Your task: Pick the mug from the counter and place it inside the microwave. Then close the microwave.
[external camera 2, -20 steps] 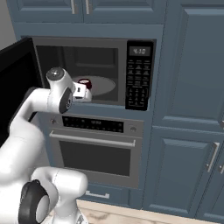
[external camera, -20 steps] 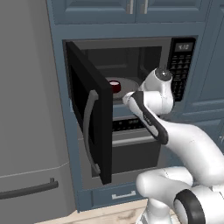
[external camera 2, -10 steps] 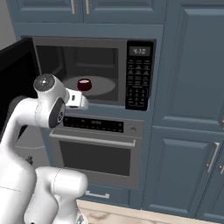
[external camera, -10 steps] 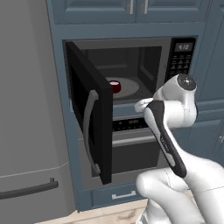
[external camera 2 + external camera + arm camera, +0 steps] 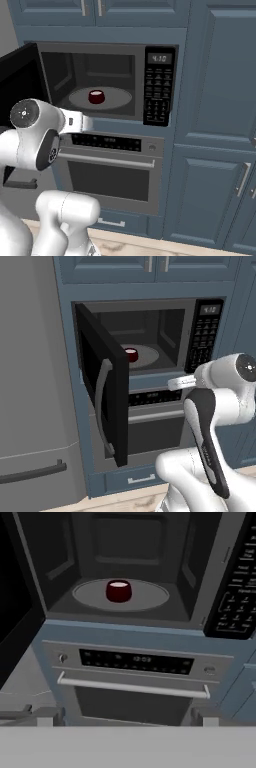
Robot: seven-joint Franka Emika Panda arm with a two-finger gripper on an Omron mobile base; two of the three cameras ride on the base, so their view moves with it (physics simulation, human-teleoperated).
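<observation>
- Left base view: the mug (image 5: pixel 131 354), dark red with a white inside, sits on the round grey plate (image 5: pixel 150 357) inside the microwave (image 5: pixel 165 336). The black door (image 5: pixel 102 383) stands open to the left, its curved grey handle (image 5: pixel 101 406) facing out.
- Right base view: the mug (image 5: pixel 96 96) sits upright at plate centre, clear of the cavity walls. The keypad (image 5: pixel 158 90) lies to the right, the oven (image 5: pixel 112 170) below.
- Hand view: the mug (image 5: pixel 119 591) stands apart from the gripper; the gripper's opening cannot be judged, and nothing is held.

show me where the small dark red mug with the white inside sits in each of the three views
Left base view: the small dark red mug sits just right of the open door's top edge.
Right base view: the mug sits left of centre.
Hand view: the mug sits upper centre.
Shared landmark: the round grey turntable plate under it.
</observation>
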